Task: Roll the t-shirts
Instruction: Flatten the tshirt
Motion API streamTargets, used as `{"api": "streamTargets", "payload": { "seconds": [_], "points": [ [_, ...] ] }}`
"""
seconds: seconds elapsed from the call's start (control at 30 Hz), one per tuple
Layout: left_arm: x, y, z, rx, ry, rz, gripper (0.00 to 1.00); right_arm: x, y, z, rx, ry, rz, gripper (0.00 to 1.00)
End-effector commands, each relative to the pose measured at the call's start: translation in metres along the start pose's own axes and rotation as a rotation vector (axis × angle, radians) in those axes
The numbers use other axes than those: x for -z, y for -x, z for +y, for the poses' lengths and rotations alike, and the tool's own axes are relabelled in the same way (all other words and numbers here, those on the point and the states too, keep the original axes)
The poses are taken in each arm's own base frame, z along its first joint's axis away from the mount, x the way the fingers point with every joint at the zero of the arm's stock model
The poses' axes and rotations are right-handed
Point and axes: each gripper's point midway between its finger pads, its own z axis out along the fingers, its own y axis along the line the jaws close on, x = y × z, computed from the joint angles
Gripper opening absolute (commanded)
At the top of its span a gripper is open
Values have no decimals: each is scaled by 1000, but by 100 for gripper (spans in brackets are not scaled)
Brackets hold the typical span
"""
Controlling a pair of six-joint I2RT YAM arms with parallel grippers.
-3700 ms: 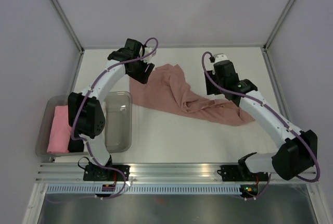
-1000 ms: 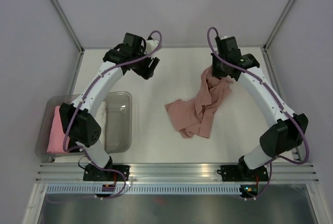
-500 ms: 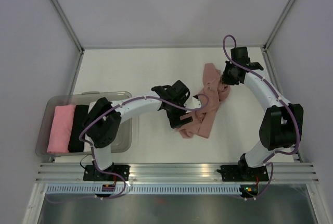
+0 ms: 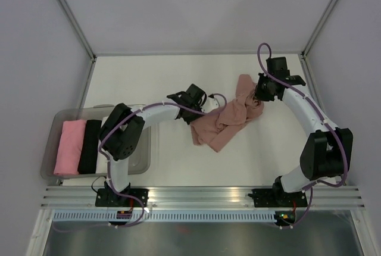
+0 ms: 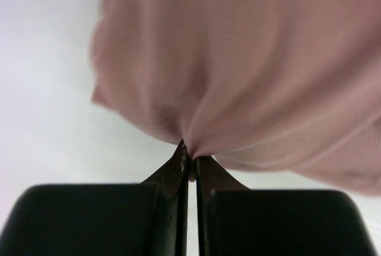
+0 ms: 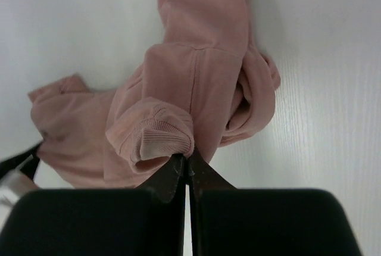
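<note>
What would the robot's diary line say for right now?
left gripper: shut on t-shirt | right gripper: shut on t-shirt | t-shirt: bunched, not rolled, on table | tray: pink roll, black roll, white roll

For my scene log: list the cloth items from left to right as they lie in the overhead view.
Going rightward: bright pink roll → black roll → white roll → salmon-pink t-shirt.

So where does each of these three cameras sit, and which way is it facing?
Top external: overhead behind the bases, looking down on the table; left arm and right arm show.
Left wrist: on that left arm, facing along its shut left tool pinching the t-shirt.
Right wrist: likewise, right tool shut on it.
Shared: all show the t-shirt.
</note>
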Motion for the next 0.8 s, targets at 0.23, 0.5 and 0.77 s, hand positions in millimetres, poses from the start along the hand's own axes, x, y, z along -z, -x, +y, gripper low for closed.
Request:
{"api": "streamTargets", "payload": {
  "seconds": [0.23, 0.5, 0.77],
  "points": [
    [65, 45, 137, 214, 180, -273, 81, 53, -36, 65, -104, 314, 28, 0],
    [91, 44, 11, 133, -313, -245, 64, 30, -34, 55, -84, 249, 47, 0],
    [51, 10, -37, 177, -546, -106, 76, 26, -32, 56, -71, 248, 44, 0]
  ]
}}
